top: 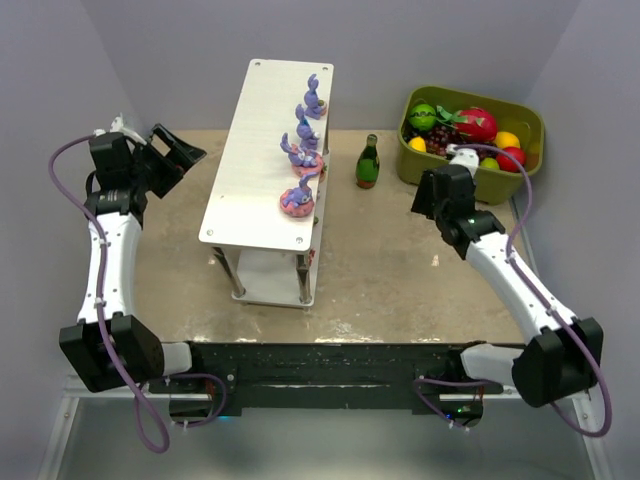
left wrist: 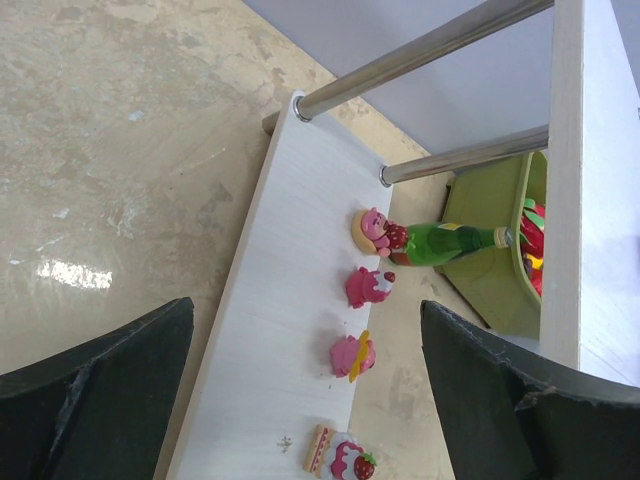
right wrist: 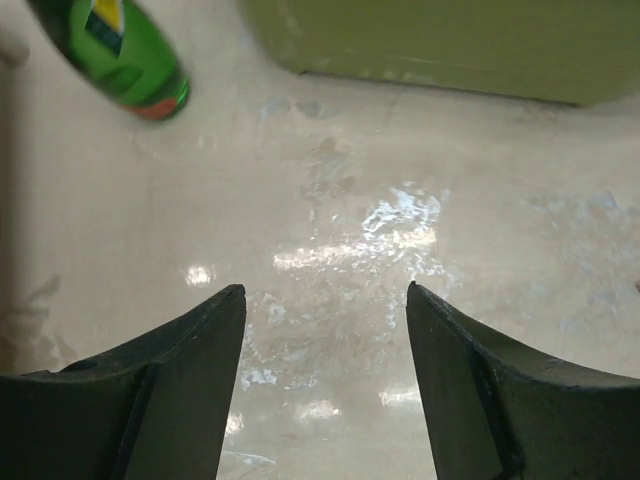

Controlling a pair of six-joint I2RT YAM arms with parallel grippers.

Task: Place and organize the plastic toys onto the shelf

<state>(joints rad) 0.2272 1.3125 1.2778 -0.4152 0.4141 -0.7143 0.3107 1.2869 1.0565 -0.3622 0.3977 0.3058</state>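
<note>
The shelf [top: 262, 150] stands mid-table, its pale top board running away from me. Several purple bunny toys [top: 303, 150] stand in a row along the board's right edge. In the left wrist view the lower white tier [left wrist: 270, 330] carries several small pink pieces [left wrist: 368, 287] near its right edge, one with a strawberry [left wrist: 342, 457]. My left gripper [top: 178, 150] hovers left of the shelf, open [left wrist: 305, 305] and empty, facing the lower tier. My right gripper [top: 424, 197] hangs right of the shelf, open [right wrist: 325, 288] over bare tabletop, holding nothing.
A dark green bottle [top: 368, 162] stands just right of the shelf, also in view at the right wrist [right wrist: 120, 50]. An olive-green bin [top: 470, 135] of fruits sits at the back right. Grey walls close in the table on three sides.
</note>
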